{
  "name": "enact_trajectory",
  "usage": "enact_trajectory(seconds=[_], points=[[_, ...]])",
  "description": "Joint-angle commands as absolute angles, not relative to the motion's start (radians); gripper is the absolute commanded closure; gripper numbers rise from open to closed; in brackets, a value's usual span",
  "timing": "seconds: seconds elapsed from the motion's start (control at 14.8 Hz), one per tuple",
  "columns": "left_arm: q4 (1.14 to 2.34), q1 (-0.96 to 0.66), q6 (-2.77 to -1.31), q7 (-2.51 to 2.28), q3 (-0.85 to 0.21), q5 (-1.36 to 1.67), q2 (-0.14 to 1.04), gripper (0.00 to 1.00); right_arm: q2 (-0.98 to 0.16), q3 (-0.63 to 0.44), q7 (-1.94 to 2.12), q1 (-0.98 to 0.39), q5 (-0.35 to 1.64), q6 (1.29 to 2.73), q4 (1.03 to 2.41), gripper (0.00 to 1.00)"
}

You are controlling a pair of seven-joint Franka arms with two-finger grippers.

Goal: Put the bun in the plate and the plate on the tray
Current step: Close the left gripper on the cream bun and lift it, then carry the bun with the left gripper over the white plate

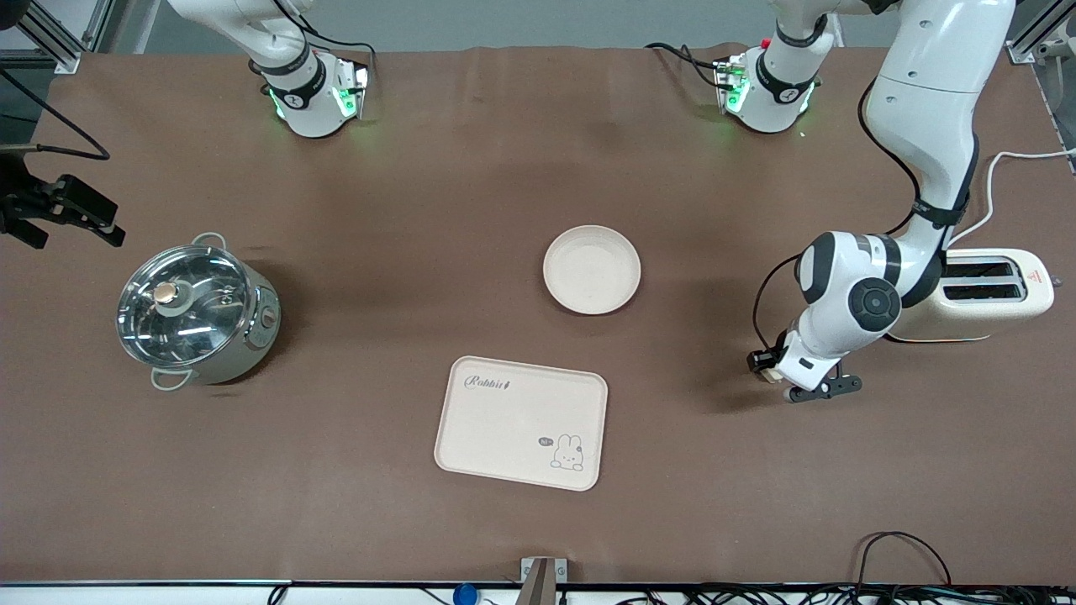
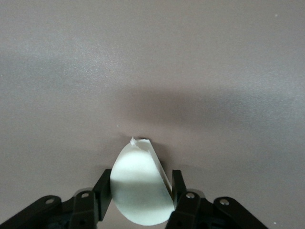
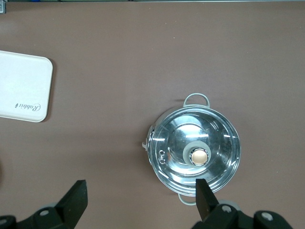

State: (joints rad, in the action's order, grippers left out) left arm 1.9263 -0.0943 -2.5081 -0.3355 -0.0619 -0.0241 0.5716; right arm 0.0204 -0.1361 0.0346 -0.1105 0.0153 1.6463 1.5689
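Note:
My left gripper point(image 1: 767, 368) is closing on the bun point(image 2: 140, 191), a pale cream lump between both fingers point(image 2: 102, 191). It is down at the bare brown table beside the toaster, toward the left arm's end. In the front view the bun point(image 1: 770, 376) shows only as a small pale spot. The round cream plate point(image 1: 592, 269) sits empty at mid-table. The cream "Rabbit" tray point(image 1: 521, 422) lies nearer to the front camera than the plate and also shows in the right wrist view point(image 3: 24, 86). My right gripper point(image 1: 63, 214) is open and empty, over the table's right-arm end.
A steel pot with a glass lid point(image 1: 195, 309) stands toward the right arm's end; it also shows in the right wrist view point(image 3: 194, 155). A cream toaster point(image 1: 992, 294) stands by the left arm's elbow. A white cable point(image 1: 1009, 168) trails from it.

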Motion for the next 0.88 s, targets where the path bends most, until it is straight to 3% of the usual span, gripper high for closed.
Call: enact_trajectory(seconds=[0.0,0.54,0.81], points=[[1.927,-0.106,-2.522,-0.353,-0.061,-0.046,0.571,0.45,0.032,-0.141,0.018,-0.121,0.002,1.646,1.583,0.00],[1.896,-0.162,-2.502,-0.463,-0.061,-0.043,0.565,0.48,0.032,-0.141,0.018,-0.123,0.002,1.641,1.585,0.00],[1.813,-0.204,-2.318,-0.553,-0.072,-0.043,0.543,0.48,0.032,-0.141,0.018,-0.123,0.002,1.641,1.585,0.00]])
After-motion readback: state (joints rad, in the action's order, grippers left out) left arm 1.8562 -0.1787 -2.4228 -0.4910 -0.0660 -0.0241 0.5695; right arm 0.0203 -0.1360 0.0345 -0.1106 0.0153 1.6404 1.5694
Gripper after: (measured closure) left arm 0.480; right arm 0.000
